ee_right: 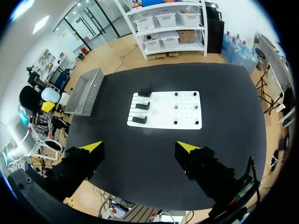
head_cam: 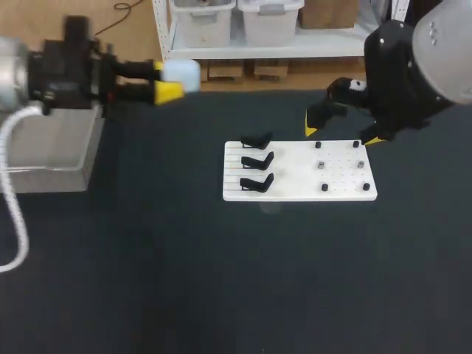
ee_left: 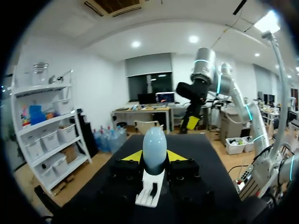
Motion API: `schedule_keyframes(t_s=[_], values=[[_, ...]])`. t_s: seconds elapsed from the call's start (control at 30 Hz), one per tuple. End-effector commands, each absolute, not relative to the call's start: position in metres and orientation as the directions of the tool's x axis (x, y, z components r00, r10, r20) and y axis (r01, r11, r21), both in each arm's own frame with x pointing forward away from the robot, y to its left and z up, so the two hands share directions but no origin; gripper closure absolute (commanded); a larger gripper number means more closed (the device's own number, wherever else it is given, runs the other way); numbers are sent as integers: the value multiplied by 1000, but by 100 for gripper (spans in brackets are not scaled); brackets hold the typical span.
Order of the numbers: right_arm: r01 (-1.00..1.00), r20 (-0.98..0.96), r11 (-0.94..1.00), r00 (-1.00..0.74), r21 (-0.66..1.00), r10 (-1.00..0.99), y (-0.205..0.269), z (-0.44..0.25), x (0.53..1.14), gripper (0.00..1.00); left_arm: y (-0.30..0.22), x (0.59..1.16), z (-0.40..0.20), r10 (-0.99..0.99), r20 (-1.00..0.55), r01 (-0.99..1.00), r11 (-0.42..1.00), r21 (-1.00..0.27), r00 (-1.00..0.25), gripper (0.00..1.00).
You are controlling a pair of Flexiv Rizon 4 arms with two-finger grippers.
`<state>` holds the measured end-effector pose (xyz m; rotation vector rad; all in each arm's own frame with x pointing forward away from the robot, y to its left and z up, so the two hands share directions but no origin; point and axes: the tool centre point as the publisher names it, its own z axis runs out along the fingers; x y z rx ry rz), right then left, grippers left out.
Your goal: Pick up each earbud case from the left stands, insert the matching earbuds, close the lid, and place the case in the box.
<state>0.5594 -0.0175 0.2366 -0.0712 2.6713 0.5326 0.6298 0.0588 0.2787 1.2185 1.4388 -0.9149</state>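
Note:
A pale blue earbud case (head_cam: 182, 75) is held in the air at the back left, with my left gripper (head_cam: 168, 80) shut on it. In the left wrist view the case (ee_left: 154, 147) stands upright between the yellow tips of the left gripper (ee_left: 154, 157). Three black stands (head_cam: 257, 160) on the left part of the white board (head_cam: 299, 193) carry nothing. My right gripper (head_cam: 342, 136) hangs open above the board's far edge. In the right wrist view the right gripper (ee_right: 140, 146) spreads wide, high above the board (ee_right: 187, 122) and its stands (ee_right: 141, 106).
A grey box (head_cam: 51, 181) sits at the table's left edge, also seen as the box (ee_right: 84, 91) from the right wrist. Small dark pegs (head_cam: 321, 165) dot the board's right half. Dark table surface (head_cam: 236, 280) lies in front of the board.

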Motion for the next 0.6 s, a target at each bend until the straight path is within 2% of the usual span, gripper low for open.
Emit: schedule_keyframes(t_s=[0.03,0.33,0.5,0.6], values=[[-126,-427,926,-903,357,41,-18,235,557,0,120,628,271,204,-976,817,574,56,-76,100],[-126,-427,926,-903,357,41,-18,235,557,0,220,683,248,145,-969,650,759,-20,-199,100],[-126,-427,926,-903,357,41,-18,235,557,0,264,712,226,170,-952,596,803,-15,-253,100],[-126,-427,926,-903,357,41,-18,235,557,0,288,732,213,112,-954,576,814,-73,-279,100]])
